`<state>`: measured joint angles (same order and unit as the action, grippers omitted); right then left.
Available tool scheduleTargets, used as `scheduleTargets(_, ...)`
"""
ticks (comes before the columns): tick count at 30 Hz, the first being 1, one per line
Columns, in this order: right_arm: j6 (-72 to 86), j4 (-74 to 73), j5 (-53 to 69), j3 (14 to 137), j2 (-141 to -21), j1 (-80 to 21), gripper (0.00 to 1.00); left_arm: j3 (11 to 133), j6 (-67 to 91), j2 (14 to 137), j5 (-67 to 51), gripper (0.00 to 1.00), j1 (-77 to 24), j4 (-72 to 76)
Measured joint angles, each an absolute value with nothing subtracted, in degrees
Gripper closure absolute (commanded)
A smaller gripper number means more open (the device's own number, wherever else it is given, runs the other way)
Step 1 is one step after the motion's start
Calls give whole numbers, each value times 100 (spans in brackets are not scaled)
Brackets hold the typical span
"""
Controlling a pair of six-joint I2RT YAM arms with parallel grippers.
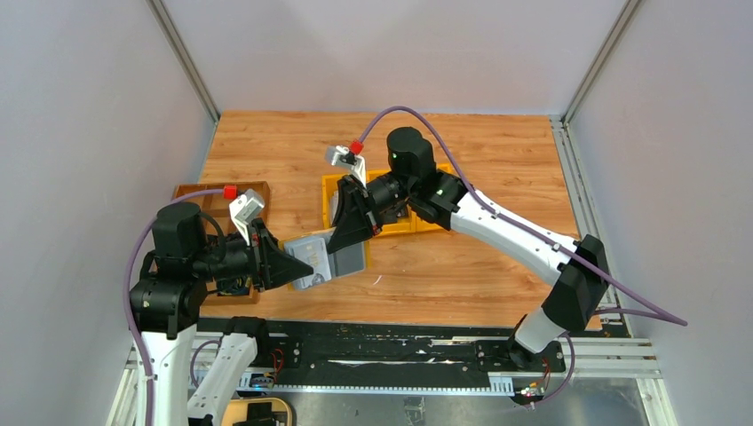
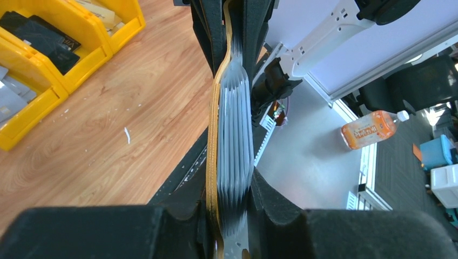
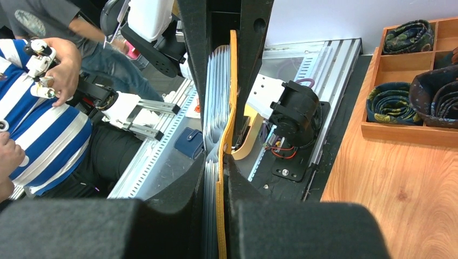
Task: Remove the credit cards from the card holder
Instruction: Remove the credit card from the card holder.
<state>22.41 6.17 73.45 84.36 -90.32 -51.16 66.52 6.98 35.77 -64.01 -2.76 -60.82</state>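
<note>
The card holder [image 1: 333, 253] hangs open above the table's near middle, its grey pocketed lining facing up, held between both arms. My left gripper [image 1: 306, 264] is shut on its left end and my right gripper [image 1: 348, 235] is shut on the middle of its back edge. In the left wrist view the card holder [image 2: 233, 135] shows edge-on, mustard cover left and grey pocket layers right, clamped by the left gripper [image 2: 232, 186]. The right wrist view shows the card holder [image 3: 219, 108] pinched in the right gripper [image 3: 216, 167]. I cannot make out credit cards among the grey layers.
Yellow bins [image 2: 81, 65] holding dark cards [image 2: 40, 38] stand behind the right arm at mid-table. A brown compartment tray [image 3: 410, 129] with rolled ties sits at the left edge [image 1: 200, 193]. A person sits past the table's near edge.
</note>
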Motion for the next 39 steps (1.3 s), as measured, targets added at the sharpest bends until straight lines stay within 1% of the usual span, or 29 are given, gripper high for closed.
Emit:
scheduleTargets(3, 2169, 554, 7321, 8436, -9028, -5116, 67, 6654, 707, 3579, -6414, 92, -283, -6077)
scheduleTargets(4, 2147, 523, 7290, 8436, -9024, -5116, 62, 6654, 705, 3586, -6407, 93, -283, -6077)
scheduleTargets(5, 2156, 473, 7266, 8440, -9015, -5113, 59, 6654, 705, 3590, -6394, 95, -281, -6086)
scheduleTargets(8, 2154, 322, 6938, 8475, -8938, -5030, 58, 6659, 705, 3610, -6298, 100, -281, -6108)
scheduleTargets(11, 2519, 528, 6320, 8311, -8646, -4713, 50, 6665, 698, 3623, -6156, 100, -281, -6143)
scheduleTargets(14, 3238, 1485, 5704, 7498, -7918, -4270, 49, 6665, 705, 3627, -5959, 100, -281, -6136)
scheduleTargets(16, 3463, 1695, 5472, 7408, -7664, -4198, 49, 6665, 744, 3638, -5835, 100, -281, -6123)
scheduleTargets(19, 3632, 1916, 5253, 7424, -7476, -4423, 49, 6667, 766, 3688, -5649, 100, -281, -6086)
scheduleTargets(24, 3701, 1903, 4908, 7363, -7505, -5203, 50, 6667, 764, 3793, -5443, 100, -281, -6023)
scheduleTargets(27, 3708, 1850, 4779, 7247, -7625, -5498, 50, 6667, 766, 3844, -5428, 100, -281, -6012)
scheduleTargets(32, 3817, 1809, 4486, 6740, -7822, -5561, 52, 6678, 812, 3876, -5452, 100, -281, -6010)
scheduleTargets(36, 3859, 1750, 4388, 6613, -7948, -5564, 53, 6720, 862, 3879, -5470, 99, -281, -6005)
scheduleTargets(39, 3894, 1782, 4388, 6613, -7950, -5572, 57, 6720, 923, 3872, -5498, 98, -281, -6003)
